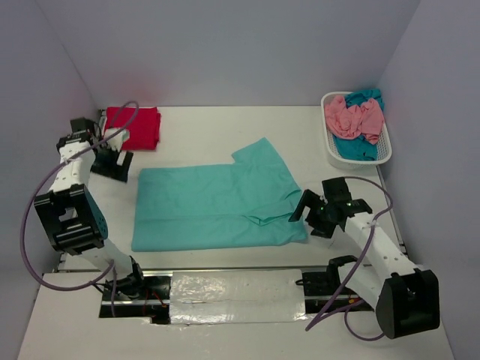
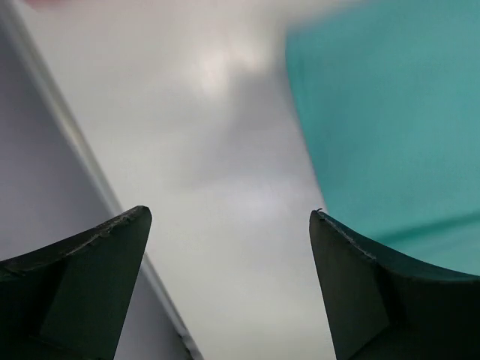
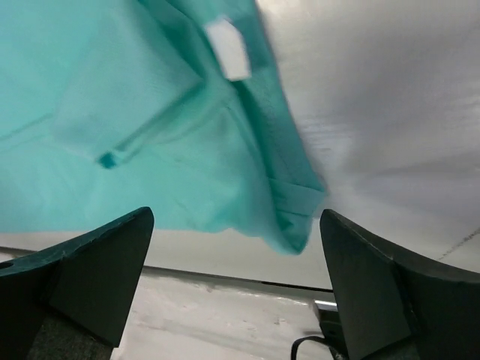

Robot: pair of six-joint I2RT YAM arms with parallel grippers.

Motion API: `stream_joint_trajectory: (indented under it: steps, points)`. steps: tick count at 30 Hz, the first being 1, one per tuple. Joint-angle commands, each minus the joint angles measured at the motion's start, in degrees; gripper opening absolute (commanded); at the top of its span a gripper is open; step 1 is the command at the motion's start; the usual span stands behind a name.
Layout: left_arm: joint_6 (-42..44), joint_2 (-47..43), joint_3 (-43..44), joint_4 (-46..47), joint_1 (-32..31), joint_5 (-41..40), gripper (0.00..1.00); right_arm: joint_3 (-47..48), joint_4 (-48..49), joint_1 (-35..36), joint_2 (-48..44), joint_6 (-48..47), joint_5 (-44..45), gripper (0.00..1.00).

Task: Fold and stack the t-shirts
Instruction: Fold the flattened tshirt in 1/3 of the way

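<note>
left hand [image 2: 229, 212], right hand [image 3: 236, 213] wide open, empty | red t-shirt [image 1: 135, 126] folded far left | mint t-shirt [image 1: 214, 202] partly folded | pink t-shirt [image 1: 351, 116], dark teal t-shirt [image 1: 358, 147] unfolded in basket [image 1: 331, 152]

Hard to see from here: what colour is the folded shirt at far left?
The folded shirt is crimson red, clearest in the top external view.
</note>
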Motion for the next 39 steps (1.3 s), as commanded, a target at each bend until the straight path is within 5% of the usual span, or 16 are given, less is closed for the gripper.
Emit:
stream_joint_trajectory:
  steps: [1, 2, 3, 5, 6, 7, 9, 11, 12, 14, 17, 28, 39]
  points:
    - [2.49, -9.36, 7.70, 8.19, -9.55, 1.60, 0.99, 10.02, -1.59, -0.40, -2.44, -1.35, 4.20, 1.00]
    - [4.78, -10.62, 7.79, 9.96, -14.90, 0.73, 0.99, 11.36, -0.19, -0.49, -2.18, -3.71, 3.68, 1.00]
    - [7.50, -11.93, 7.70, 11.45, -26.78, -0.24, 0.99, 13.81, 2.87, -0.49, -0.53, -5.12, 1.59, 1.00]
    - [13.75, -11.42, 8.22, 10.25, -37.40, 3.23, 0.96, 17.07, 4.83, -1.01, 3.16, -8.89, -0.97, 0.99]
    - [15.51, -10.72, 8.75, 7.98, -45.89, 5.09, 0.92, 20.74, 4.66, -1.37, 5.62, -11.96, -1.59, 0.90]
    - [18.92, -8.71, 9.80, 6.30, -49.80, 6.59, 0.63, 22.17, 5.18, -1.54, 10.52, -13.12, -3.07, 0.54]
    - [21.49, -6.42, 9.20, 5.06, -61.37, 4.86, 0.41, 23.85, 6.85, -1.72, 15.03, -14.36, -5.45, 0.22]
    - [25.10, -3.96, 5.43, 6.53, -70.18, 1.18, 0.09, 23.77, 9.14, -1.72, 21.00, -14.45, -8.53, 0.15]
    - [25.54, -2.73, 3.68, 8.55, -72.23, 0.64, 0.06, 23.77, 9.40, -1.55, 22.76, -14.63, -8.80, 0.17]
    - [25.64, -0.88, 1.03, 13.39, -74.97, 0.89, 0.24, 23.33, 9.14, -1.55, 26.01, -14.89, -7.84, 0.32]
    - [24.15, 3.60, 0.58, 17.43, -77.00, 2.65, 0.39, 20.96, 9.40, -1.37, 27.18, -14.80, -7.57, 0.38]
    - [23.53, 11.87, -1.00, 23.51, -78.76, 2.21, 0.41, 16.12, 12.22, -1.28, 29.90, -14.28, -6.43, 0.38]
    - [21.69, 16.17, -1.53, 24.64, -80.43, 2.13, 0.34, 16.12, 12.83, -1.19, 31.31, -14.36, -7.13, 0.38]
